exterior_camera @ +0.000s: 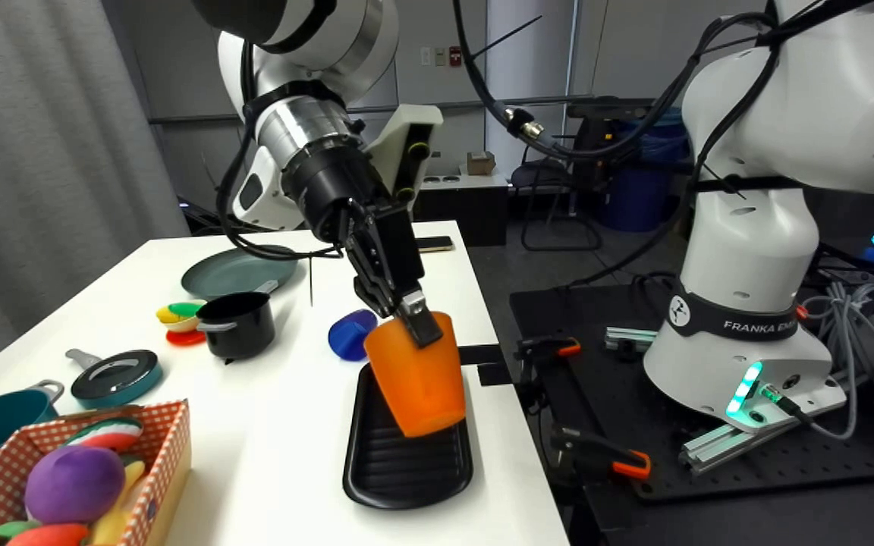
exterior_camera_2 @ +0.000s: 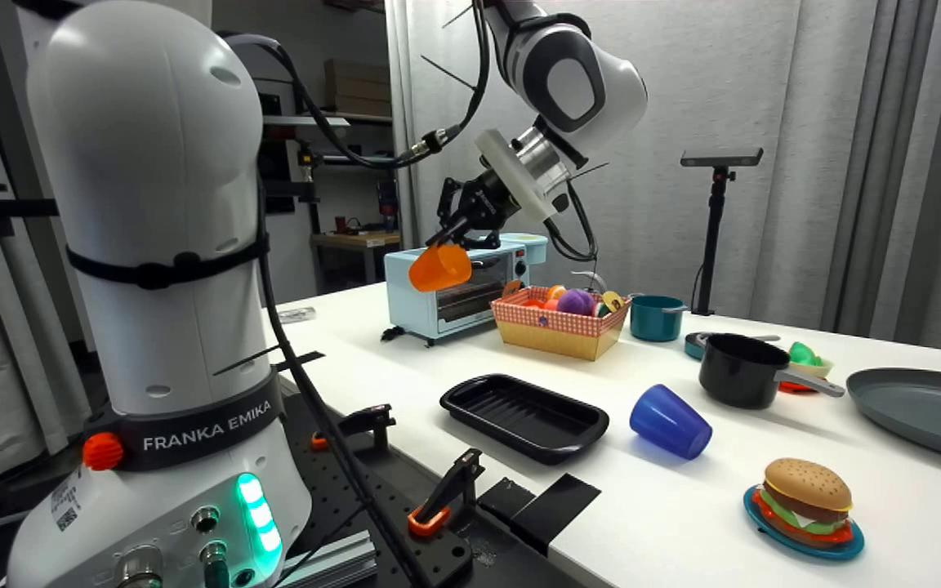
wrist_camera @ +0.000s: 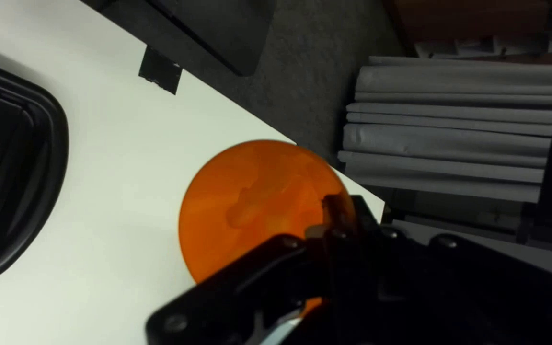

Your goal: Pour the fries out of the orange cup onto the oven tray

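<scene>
My gripper is shut on the wall of the orange cup near its rim, and the fingertips show in both exterior views (exterior_camera: 420,322) (exterior_camera_2: 444,237) and in the wrist view (wrist_camera: 340,211). The orange cup (exterior_camera: 418,383) (exterior_camera_2: 439,269) (wrist_camera: 261,187) hangs tilted well above the table, its narrower base lower than its rim. In the wrist view, blurred lumps show within the orange; I cannot tell clearly whether they are the fries. The black oven tray (exterior_camera: 407,478) (exterior_camera_2: 519,412) (wrist_camera: 60,129) lies flat, apart from the cup. Its ribbed base looks bare in an exterior view.
A small blue cup (exterior_camera: 352,334) (exterior_camera_2: 671,421) lies on its side beside the tray. A light-blue toaster oven (exterior_camera_2: 412,298) and a checked basket of toy food (exterior_camera_2: 556,336) stand behind. A black pot (exterior_camera_2: 736,371), a dark green plate (exterior_camera_2: 920,408) and a toy burger (exterior_camera_2: 805,502) are also there.
</scene>
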`<move>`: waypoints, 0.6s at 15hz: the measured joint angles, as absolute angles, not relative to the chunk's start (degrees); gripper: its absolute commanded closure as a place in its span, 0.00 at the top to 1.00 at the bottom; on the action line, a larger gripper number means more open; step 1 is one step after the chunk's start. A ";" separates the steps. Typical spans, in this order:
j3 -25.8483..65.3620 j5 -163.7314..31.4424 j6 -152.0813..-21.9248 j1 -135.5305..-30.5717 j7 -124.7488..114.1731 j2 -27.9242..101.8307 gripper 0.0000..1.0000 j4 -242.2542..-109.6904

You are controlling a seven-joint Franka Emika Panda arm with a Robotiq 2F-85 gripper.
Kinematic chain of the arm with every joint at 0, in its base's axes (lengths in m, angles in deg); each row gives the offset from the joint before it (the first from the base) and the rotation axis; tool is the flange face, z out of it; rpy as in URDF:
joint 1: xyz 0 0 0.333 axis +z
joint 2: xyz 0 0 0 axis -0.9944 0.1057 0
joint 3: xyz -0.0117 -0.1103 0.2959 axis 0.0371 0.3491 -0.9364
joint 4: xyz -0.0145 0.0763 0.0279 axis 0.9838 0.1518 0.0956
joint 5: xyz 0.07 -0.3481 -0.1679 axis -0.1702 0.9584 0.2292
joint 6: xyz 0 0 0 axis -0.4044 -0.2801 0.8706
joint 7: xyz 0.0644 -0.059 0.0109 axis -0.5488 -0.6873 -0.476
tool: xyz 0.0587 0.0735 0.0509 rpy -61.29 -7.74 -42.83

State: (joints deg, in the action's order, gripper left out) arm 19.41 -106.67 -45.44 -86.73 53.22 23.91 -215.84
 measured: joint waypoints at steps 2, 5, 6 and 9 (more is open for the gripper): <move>19.59 -106.79 -41.68 -87.50 55.20 25.81 0.01 -214.02; 19.59 -106.80 -37.54 -88.28 57.16 28.68 0.01 -211.45; 19.59 -106.81 -36.42 -88.47 57.71 29.58 0.01 -210.65; 19.58 -106.85 -33.58 -89.11 58.82 31.90 0.01 -208.39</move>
State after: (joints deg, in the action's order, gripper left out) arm 19.58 -106.85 -33.58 -89.11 58.82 31.90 -208.39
